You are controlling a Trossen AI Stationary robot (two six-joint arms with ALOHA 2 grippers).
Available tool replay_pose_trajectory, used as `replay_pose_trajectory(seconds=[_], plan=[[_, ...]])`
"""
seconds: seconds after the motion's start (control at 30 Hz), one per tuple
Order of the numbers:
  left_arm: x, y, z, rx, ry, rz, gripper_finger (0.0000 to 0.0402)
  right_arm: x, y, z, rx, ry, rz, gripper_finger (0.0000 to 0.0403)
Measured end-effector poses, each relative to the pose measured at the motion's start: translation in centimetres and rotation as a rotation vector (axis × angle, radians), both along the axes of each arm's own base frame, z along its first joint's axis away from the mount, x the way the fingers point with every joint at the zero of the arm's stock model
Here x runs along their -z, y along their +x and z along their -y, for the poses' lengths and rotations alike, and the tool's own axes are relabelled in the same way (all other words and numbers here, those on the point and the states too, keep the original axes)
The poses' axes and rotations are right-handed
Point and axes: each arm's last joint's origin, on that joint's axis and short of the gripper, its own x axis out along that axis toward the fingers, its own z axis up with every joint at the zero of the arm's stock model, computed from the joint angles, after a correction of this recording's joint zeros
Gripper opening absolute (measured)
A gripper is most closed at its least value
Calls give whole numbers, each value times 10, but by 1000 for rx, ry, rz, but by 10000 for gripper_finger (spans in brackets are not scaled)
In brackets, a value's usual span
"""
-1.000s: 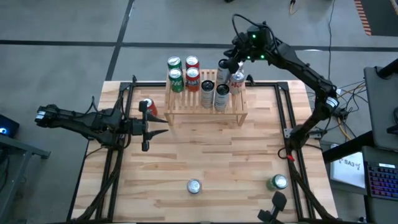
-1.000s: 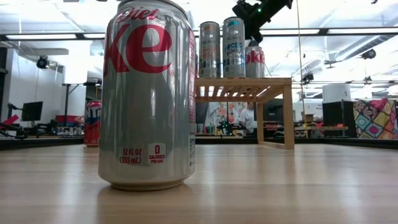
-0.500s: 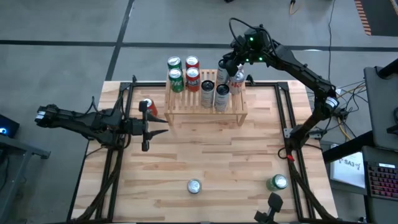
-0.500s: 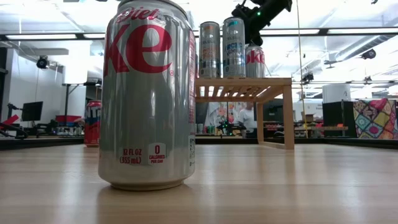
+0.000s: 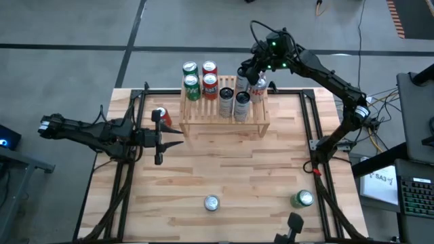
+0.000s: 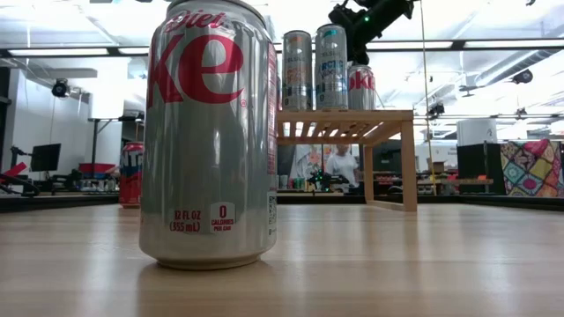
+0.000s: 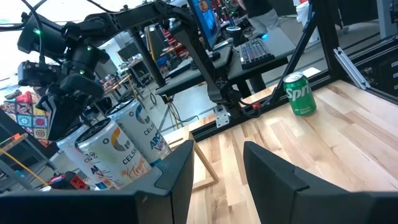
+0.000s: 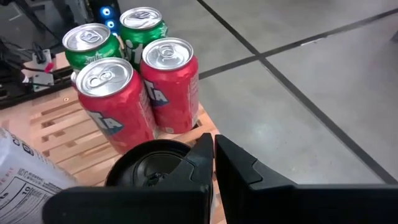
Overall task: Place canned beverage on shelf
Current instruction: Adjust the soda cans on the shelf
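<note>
- The wooden table (image 5: 224, 169) is seen with the shelf (image 5: 203, 114) set at its far edge.
- The shelf is already crowded: green and red cans (image 5: 201, 78) are stood on its left part, and tall cans (image 5: 234, 102) on its right.
- The right gripper (image 5: 245, 73) is held just above the tall cans at the back, with its fingers nearly together and nothing between them.
- A tall can could be bumped off the back edge if this gripper is swung sideways, not lifted.
- The left gripper (image 5: 169, 139) is held over the table's left side, fingers apart and empty.
- A red can (image 5: 160, 116) is stood just beside it, off the shelf.
- A silver can (image 5: 211, 202) and a green can (image 5: 303, 198) are left near the front edge; they could be tipped by a crooked grab.
</note>
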Motion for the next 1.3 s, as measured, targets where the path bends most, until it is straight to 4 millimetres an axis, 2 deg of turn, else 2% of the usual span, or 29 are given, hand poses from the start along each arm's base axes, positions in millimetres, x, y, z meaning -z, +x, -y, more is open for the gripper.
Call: replay_pose_trajectory(seconds=[0.53, 0.83, 1.07, 1.3], plan=[[0, 0, 0, 0, 0, 0, 125, 0, 9, -11, -63, 21, 16, 9], [0, 0, 0, 0, 1, -4, 125, -10, 3, -10, 68, -38, 3, 9], [1, 0, 0, 0, 1, -6, 125, 0, 2, -9, 74, -8, -56, 9], [1, 0, 0, 0, 1, -6, 125, 4, 8, -17, 3, 24, -51, 9]])
